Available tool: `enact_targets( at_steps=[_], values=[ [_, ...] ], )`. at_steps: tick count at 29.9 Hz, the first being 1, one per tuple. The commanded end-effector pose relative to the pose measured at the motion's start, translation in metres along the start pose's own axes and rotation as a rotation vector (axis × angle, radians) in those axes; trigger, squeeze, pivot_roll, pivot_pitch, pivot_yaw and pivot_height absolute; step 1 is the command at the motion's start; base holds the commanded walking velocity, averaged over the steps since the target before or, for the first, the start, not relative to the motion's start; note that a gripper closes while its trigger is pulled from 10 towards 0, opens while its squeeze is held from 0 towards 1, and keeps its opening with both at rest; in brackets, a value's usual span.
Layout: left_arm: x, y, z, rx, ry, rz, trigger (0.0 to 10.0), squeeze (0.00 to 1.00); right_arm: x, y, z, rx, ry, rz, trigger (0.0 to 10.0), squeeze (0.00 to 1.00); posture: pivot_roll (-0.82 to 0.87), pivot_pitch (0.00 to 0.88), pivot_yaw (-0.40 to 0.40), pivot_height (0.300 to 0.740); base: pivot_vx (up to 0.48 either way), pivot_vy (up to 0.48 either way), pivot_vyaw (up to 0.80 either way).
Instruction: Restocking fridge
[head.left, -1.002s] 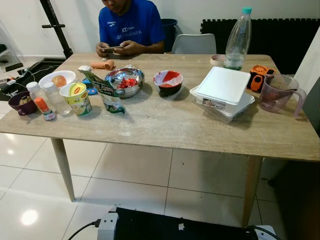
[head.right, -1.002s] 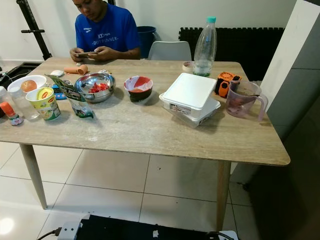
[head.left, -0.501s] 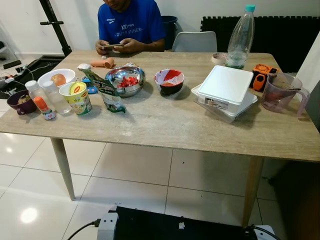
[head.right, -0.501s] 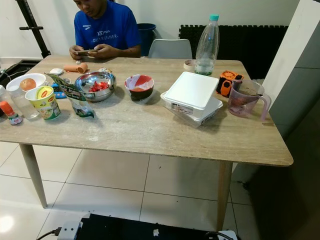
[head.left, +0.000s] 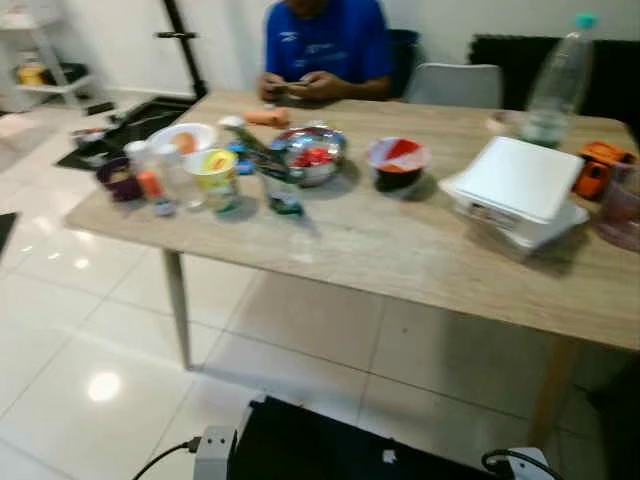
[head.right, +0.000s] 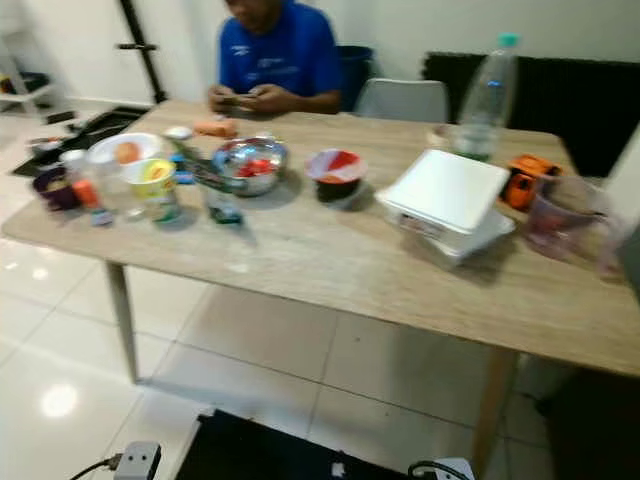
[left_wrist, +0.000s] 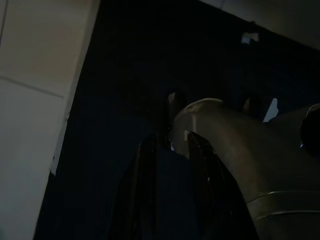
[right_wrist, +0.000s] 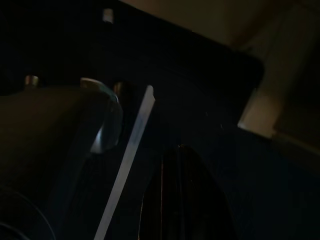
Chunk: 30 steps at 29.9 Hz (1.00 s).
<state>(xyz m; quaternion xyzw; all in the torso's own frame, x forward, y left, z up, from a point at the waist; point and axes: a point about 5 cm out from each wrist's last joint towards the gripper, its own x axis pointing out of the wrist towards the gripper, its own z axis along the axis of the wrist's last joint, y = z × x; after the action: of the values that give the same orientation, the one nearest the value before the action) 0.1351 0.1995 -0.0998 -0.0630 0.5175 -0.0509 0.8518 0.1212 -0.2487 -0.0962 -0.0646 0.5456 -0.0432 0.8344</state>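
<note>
I'm seeing both arms hanging idle in the shade. Left gripper (left_wrist: 170, 142) is pointing down past the robot's dark body toward pale floor tiles; fingers (left_wrist: 199, 150) are sitting close together with a narrow gap, nothing between them. Right gripper (right_wrist: 180, 165) is too dark to read, so I can't tell how far it's open.

Head views are blurring. Table (head.left: 380, 250) is standing ahead, near edge bare along most of its length. Food is sitting toward the far side: cup (head.left: 215, 175) and small bottles (head.left: 150, 180) crowding the left corner, steel bowl (head.left: 310, 155) and red bowl (head.left: 397, 163) mid-table, white box (head.left: 520, 185) to the right, tall bottle (head.left: 555, 80) behind it, jug (head.right: 565, 215) just beside the right edge.

A person (head.left: 325, 45) is sitting at the far side. White floor (head.left: 90, 330) is lying open to the left of the table leg (head.left: 178, 305).
</note>
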Motion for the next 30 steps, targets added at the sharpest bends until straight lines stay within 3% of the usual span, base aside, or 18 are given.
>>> enact_targets(
  at_steps=[1, 30],
  values=[
    [-0.0026, 0.0071, -0.0021, 0.008, 0.01, 0.017, 10.0, 0.0, -0.0002, 0.0013, -0.0021, -0.007, 0.004, 0.006, 10.0, 0.0, -0.04, 0.028, 0.041, 0.74, 0.0, 0.0, 0.73],
    [-0.0026, 0.0067, -0.0023, 0.005, 0.01, 0.012, 10.0, 0.0, -0.0001, 0.0029, -0.0028, -0.018, 0.005, 0.018, 10.0, 0.0, -0.05, 0.027, 0.04, 0.74, 0.0, 0.0, 0.74]
  ],
)
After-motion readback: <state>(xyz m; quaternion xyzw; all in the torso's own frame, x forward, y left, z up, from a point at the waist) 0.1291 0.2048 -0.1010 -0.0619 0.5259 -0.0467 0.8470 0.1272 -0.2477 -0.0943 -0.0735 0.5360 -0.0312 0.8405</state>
